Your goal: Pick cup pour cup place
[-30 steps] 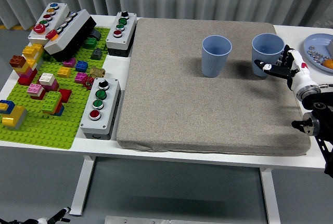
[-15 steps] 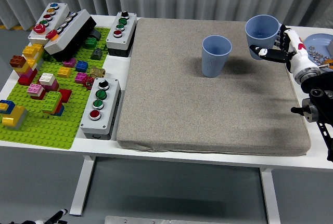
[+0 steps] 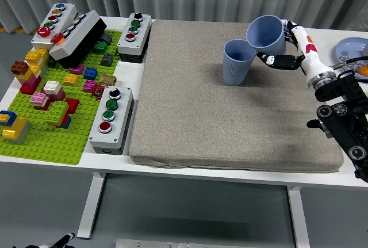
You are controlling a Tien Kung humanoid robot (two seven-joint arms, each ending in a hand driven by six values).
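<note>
Two blue cups are in the head view. One blue cup (image 3: 236,61) stands upright on the grey mat (image 3: 230,121), mouth up. The second blue cup (image 3: 266,33) is lifted and tilted to the left, its rim just above the standing cup's rim. My right hand (image 3: 286,44) grips that tilted cup from its right side, fingers wrapped around the wall. What, if anything, is inside either cup does not show. The left arm is outside the picture, but for a bit of the hand at the bottom left edge.
A green baseplate (image 3: 46,138) with several coloured bricks lies at the left. Button boxes (image 3: 112,118) stand along the mat's left edge and at the back left. A blue plate (image 3: 352,49) with small items sits at the far right.
My right hand lifted the right-hand cup off the mat, carried it left and tipped it over the standing cup. The standing cup has not moved.
</note>
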